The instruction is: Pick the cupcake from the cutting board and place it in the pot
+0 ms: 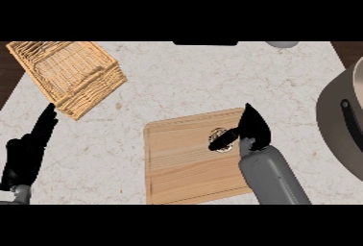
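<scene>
Grey forearm and right hand (249,130) reach over the cutting board (184,163), fingers open beside the cupcake (222,140) near the board's upper right part. Right of the board sits the pot (340,120). Left of it, the left hand (28,149) rests, fingers straight. Upper left lies a wicker basket (67,72).

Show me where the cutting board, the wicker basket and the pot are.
cutting board (181,166): head view, on its bare wood surface.
wicker basket (67,69): head view, on its woven inner side.
pot (337,120): head view, on its grey outer wall.
</scene>
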Robot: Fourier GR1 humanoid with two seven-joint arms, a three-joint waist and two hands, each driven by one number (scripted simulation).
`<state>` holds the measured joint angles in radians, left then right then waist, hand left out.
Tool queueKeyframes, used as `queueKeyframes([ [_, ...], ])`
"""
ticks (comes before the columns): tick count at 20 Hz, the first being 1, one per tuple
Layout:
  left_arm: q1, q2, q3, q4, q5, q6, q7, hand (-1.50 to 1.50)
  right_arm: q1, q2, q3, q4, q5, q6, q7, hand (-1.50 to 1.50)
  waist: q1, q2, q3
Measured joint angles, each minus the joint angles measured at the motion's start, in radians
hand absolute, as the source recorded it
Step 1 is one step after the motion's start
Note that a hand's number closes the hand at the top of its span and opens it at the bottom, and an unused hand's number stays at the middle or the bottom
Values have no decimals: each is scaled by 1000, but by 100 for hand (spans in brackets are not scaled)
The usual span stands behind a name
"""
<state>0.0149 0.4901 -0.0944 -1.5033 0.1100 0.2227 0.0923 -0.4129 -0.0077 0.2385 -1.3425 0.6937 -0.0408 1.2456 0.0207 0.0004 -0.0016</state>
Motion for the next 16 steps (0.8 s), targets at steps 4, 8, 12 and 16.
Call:
queueKeyframes([
  [4,-4,-6,5,1,-4,-3,3,0,-32,0,-13,67,-25,4,-7,-150,-4,0,0],
  [8,4,-14,7,-6,-7,-6,3,0,-66,0,-24,125,-55,8,-4,-150,-4,0,1],
  [12,15,-15,23,2,-6,-14,-9,0,-68,-1,-17,183,-61,-7,-15,-150,-6,0,1],
  [16,17,-30,15,-11,-26,-4,3,0,-77,-1,-8,219,-71,-17,-22,-150,-8,-1,1],
])
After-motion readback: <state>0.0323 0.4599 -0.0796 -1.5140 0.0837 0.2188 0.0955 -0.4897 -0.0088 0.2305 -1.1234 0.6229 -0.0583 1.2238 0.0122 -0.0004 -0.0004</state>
